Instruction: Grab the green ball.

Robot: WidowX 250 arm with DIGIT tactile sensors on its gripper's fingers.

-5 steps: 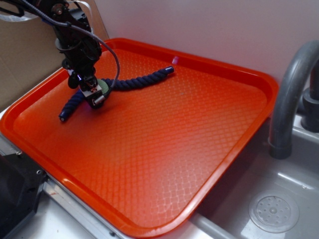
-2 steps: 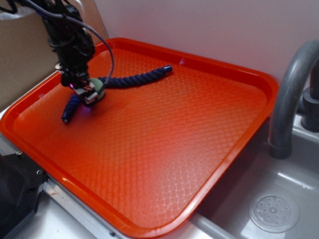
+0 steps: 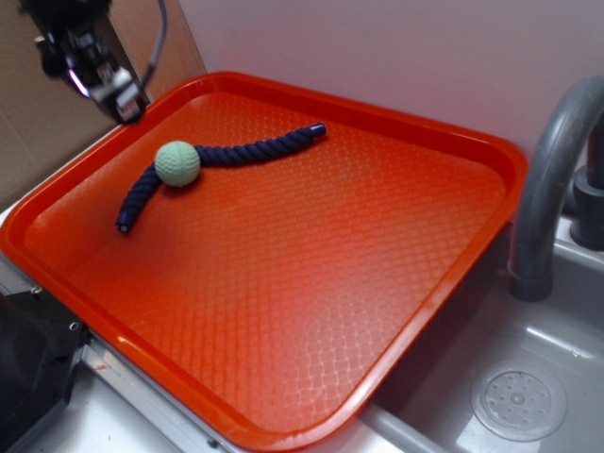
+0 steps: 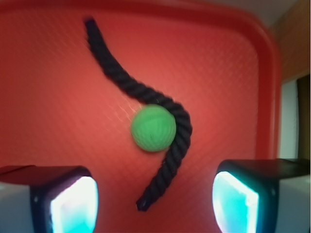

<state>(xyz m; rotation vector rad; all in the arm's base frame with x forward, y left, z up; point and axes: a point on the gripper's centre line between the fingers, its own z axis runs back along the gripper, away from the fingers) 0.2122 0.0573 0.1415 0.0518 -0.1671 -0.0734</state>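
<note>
Fingers (image 4: 155, 201) now off green ball (image 3: 177, 163) (unlabelled)

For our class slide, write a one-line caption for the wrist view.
Open gripper hovers above the green ball beside the navy rope, lying on the orange tray.

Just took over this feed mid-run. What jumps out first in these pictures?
A pale green ball resting against a navy rope lies at the far left of a bright orange tray. The claw hangs open and empty above the tray's far left corner, clear of the ball. A grey faucet rises at right.
</note>
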